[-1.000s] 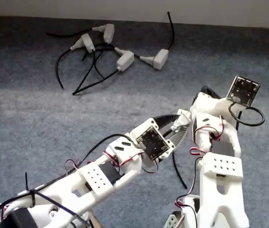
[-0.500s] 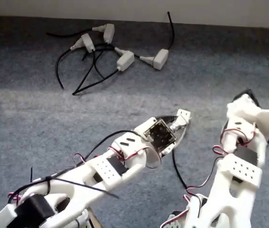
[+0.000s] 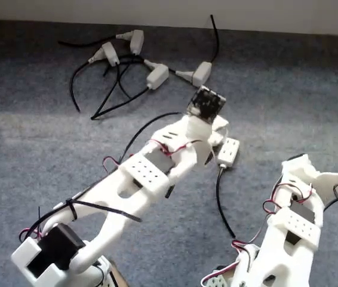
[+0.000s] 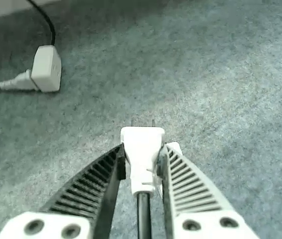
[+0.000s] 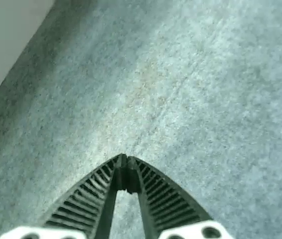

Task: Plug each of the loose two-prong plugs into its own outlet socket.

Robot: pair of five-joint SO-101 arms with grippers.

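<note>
My left gripper is shut on a white two-prong plug, with the prongs pointing away from it over the carpet. From above, this plug hangs at the end of the left arm, and its black cable trails toward the near edge. A white outlet socket with a plug in it lies farther ahead on the carpet. My right gripper is shut on nothing above bare carpet. The right arm stands at the lower right.
Several white plug and socket pieces lie tangled with black cables at the back. Grey carpet covers the floor. A pale wall runs along the far edge.
The left arm has swung toward the back with the plug in its gripper. The right arm has drawn away from the plug to the right.
</note>
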